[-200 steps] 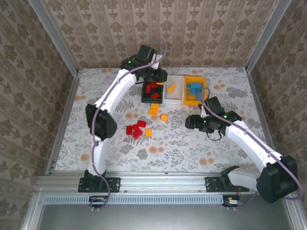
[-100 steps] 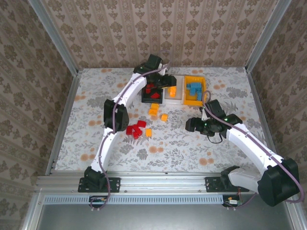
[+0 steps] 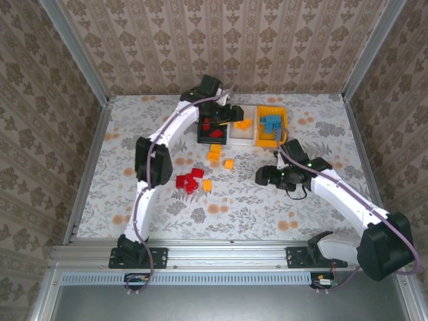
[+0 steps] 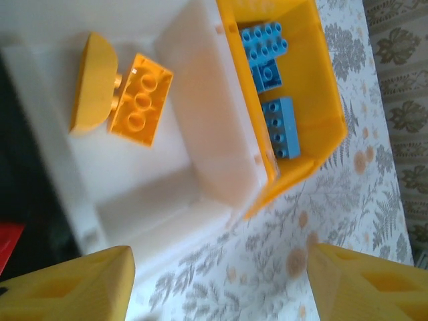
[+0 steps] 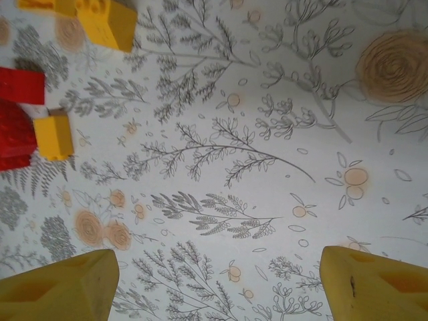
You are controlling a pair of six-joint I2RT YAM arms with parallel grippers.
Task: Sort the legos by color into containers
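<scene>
The three joined trays stand at the back: black (image 3: 202,138) with red legos (image 3: 212,126), white (image 3: 245,137) with an orange brick (image 4: 140,100) and a rounded orange piece (image 4: 90,83), yellow-orange (image 3: 267,140) with blue legos (image 4: 269,79). My left gripper (image 3: 234,115) hovers open over the white tray's near rim (image 4: 160,231), nothing between its fingers (image 4: 70,287). My right gripper (image 3: 264,176) hangs open over bare cloth, its fingertips (image 5: 374,281) wide apart. Loose on the table lie orange legos (image 3: 214,154) and a red cluster (image 3: 189,179), which the right wrist view shows at the left as red bricks (image 5: 20,114) and an orange one (image 5: 53,134).
The table wears a floral cloth (image 3: 221,207) and is walled by patterned panels on three sides. Another orange brick (image 3: 229,164) lies between the trays and the red cluster, one more (image 3: 206,185) beside the reds. Open cloth stretches in front of both arms.
My left wrist has swung from above the black tray to above the white one, with the arm's elbow shifting. My right gripper has crept a little to the left and nearer.
</scene>
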